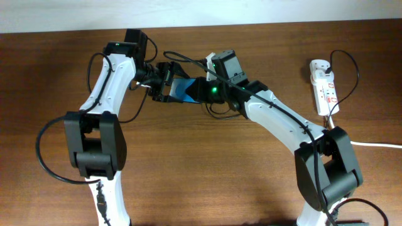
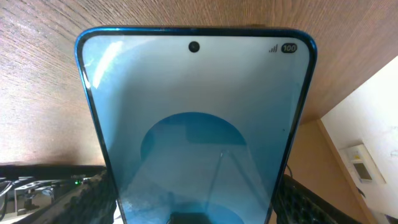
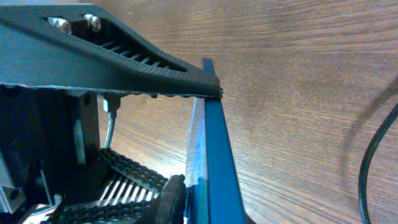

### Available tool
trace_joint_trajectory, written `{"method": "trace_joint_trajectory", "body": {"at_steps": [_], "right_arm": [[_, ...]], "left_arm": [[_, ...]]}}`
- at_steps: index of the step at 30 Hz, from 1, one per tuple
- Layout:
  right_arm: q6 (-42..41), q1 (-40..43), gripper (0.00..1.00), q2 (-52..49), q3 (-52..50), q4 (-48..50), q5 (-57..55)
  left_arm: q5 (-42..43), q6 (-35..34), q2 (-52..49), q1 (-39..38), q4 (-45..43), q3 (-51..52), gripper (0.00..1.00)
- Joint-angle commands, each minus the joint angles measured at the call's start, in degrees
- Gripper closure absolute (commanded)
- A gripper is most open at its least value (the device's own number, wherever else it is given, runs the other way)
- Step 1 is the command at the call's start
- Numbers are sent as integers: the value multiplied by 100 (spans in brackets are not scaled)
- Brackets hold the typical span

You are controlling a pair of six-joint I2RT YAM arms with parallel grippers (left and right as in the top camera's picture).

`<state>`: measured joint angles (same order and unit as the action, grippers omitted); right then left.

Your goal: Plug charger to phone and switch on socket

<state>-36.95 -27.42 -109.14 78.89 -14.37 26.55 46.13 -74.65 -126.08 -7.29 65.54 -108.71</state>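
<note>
1. Overhead: the flat rectangular smartphone with a bright blue screen [image 1: 183, 91] sits over the brown wooden tabletop [image 1: 207, 182], near the far edge and a little left of the middle. It lies between the two claws.
2. The left gripper [image 1: 169, 86] meets the phone's left end and the right gripper [image 1: 200, 93] its right end.
3. The white elongated power strip with red markings [image 1: 325, 85] lies near the far right corner, well apart from the phone. A thin black cable [image 1: 355, 75] loops out from its far end and bends back along its right side. A thick white cord [image 1: 377, 145] runs off the right edge.
4. Left wrist: the phone [image 2: 193, 124] fills the view. It has a pale blue glass with a darker circle, a blue frame, a camera hole at the top centre and a "100" battery mark. Ribbed black fingers [image 2: 87, 202] press both long sides, so the left claw is clamped on the phone.
5. Right wrist: the phone [image 3: 214, 155] shows edge-on as a thin blue strip. The upper finger [image 3: 124, 56] touches it at its tip, and the lower ribbed one sits against the glass. The right claw grasps the phone.
</note>
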Motion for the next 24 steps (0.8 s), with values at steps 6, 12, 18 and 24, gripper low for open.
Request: {"method": "trace_joint_trajectory", "body": {"at_steps": [6,12,18,24], "right_arm": [[70,-33,95,-96,9,81,-26],[68,0,96,-94,9,129,0],[68,304,96,-94,9,127,168],[68,809,96,-79,11,133,476]], "left_arm": [[256,-37,42,-17,11,-127,99],[258,-39,42,-17,9,-127,83],[260,-33,42,-7,11,-127,80],[280,632,42,0,-90,-127,71]]}}
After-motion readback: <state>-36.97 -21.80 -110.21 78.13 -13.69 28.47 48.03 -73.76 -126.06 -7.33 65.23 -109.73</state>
